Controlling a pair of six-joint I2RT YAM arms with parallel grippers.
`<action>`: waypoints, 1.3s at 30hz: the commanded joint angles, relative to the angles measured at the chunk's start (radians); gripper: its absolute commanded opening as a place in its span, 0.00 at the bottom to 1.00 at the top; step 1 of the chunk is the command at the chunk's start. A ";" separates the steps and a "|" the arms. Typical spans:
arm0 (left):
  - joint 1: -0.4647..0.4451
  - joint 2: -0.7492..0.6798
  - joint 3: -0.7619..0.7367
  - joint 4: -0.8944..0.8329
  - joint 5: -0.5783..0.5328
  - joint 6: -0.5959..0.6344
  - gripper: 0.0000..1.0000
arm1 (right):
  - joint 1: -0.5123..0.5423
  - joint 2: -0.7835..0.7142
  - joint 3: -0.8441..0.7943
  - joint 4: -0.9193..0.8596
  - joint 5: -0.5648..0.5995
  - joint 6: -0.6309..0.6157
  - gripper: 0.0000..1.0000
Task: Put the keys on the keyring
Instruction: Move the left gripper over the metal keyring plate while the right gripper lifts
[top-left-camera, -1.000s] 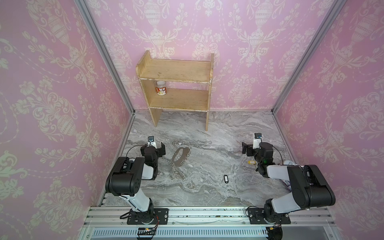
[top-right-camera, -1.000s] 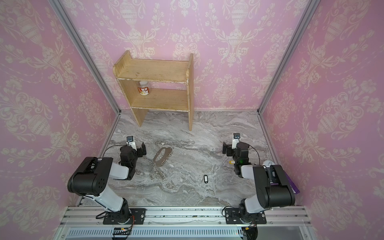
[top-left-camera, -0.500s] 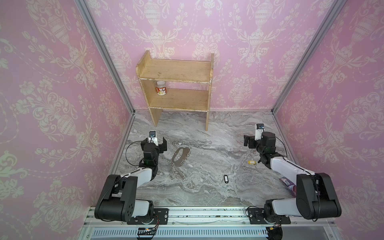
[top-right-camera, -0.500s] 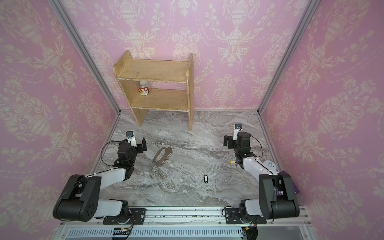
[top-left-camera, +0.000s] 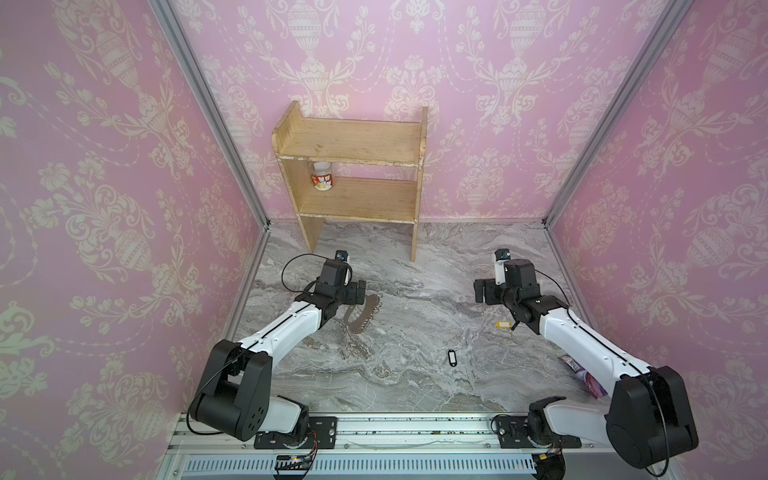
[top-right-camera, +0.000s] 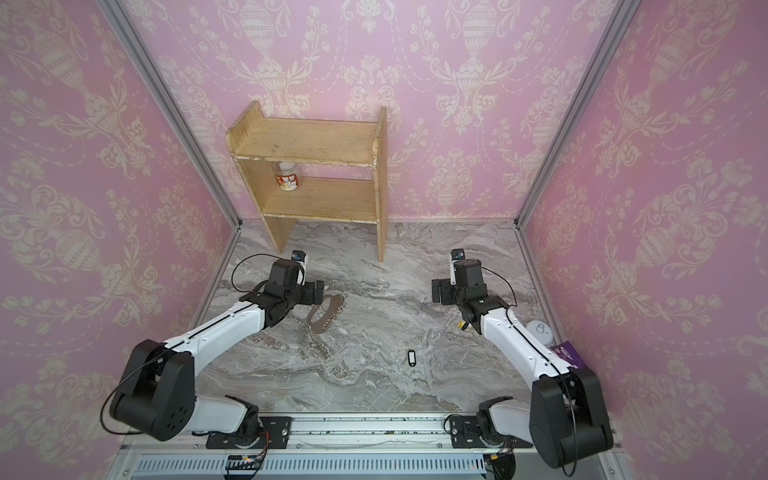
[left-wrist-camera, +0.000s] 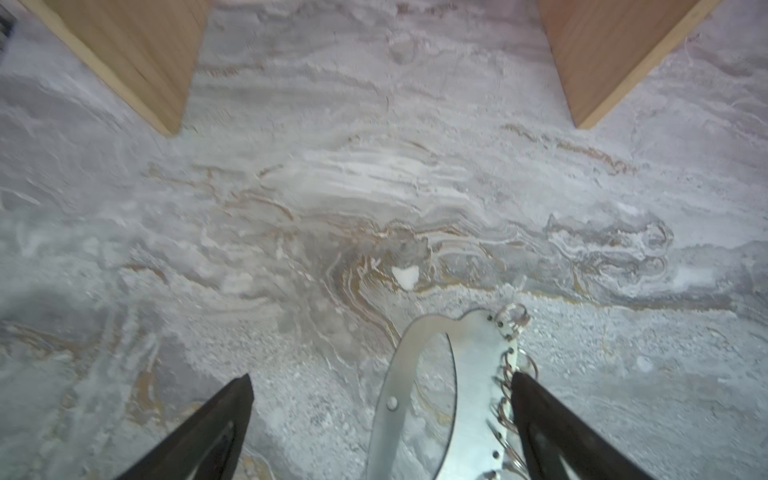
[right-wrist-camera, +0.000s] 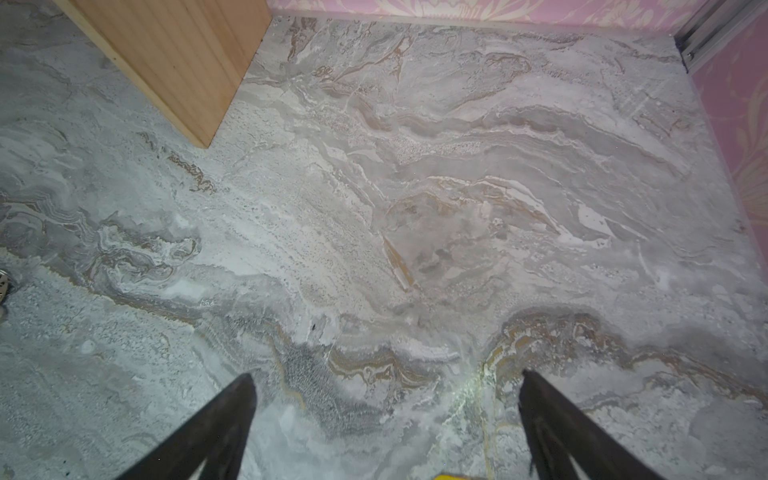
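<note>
The left gripper is seen with its jaws spread wide and nothing is held in them. The keyring lies flat on the marble table, partly between these jaws in the left wrist view. One finger is just at its edge with the small rings; whether it is touched cannot be told. The plate is judged to be thin, stiff and smooth, so it may slide when pushed. It is best taken at the curved handle side, so that the rings are left free.

Toward the middle, the black key lies alone, well apart from the keyring. The yellow key lies further right, just beside the right arm. Both are judged light and easy to flick away; the long sides of the body should be pinched.

The right gripper is also released and empty, over bare marble. Much open room is left in the middle; the shelf stands behind and the right wall is close.
</note>
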 joint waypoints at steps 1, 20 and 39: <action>-0.041 0.015 -0.002 -0.127 0.081 -0.156 0.98 | 0.010 -0.038 0.046 -0.095 0.013 0.026 1.00; -0.135 0.205 0.046 -0.174 0.202 -0.310 0.93 | 0.019 -0.034 0.053 -0.115 0.016 0.036 1.00; -0.222 0.252 0.207 -0.290 0.257 -0.371 0.91 | 0.021 -0.033 0.064 -0.129 0.015 0.038 1.00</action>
